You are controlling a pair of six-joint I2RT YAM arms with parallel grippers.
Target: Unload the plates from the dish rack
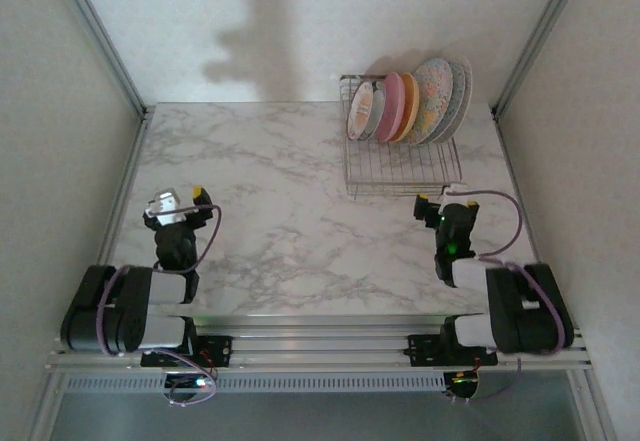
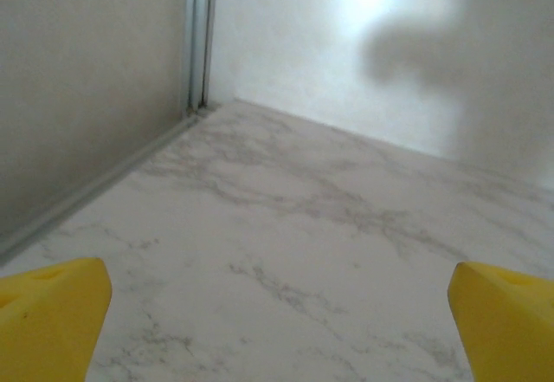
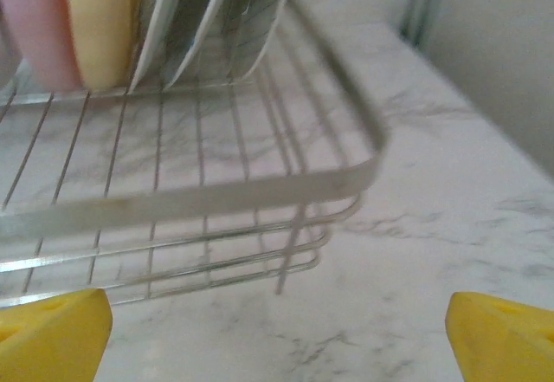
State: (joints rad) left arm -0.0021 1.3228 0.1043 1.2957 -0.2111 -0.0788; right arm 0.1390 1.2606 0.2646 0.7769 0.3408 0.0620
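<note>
Plates (image 1: 410,106) untouched. Near: left fingers (image 2: 52,313) released, empty, over bare surface (image 1: 270,211). Right fingers (image 3: 52,330) released, empty, just short of dish rack (image 1: 400,176) front rail. Far: plates upright, packed close in rear slots. Risk: wide fingers snag wire, knock neighbouring plate, row topples.

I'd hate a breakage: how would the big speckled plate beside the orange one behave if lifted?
The large round speckled plate looks rigid and smooth, so it is probably stiff yet slippery. It stands on edge in the silver wire dish rack, so once freed it might roll or tip. It looks ceramic, so it would likely break if dropped.
</note>
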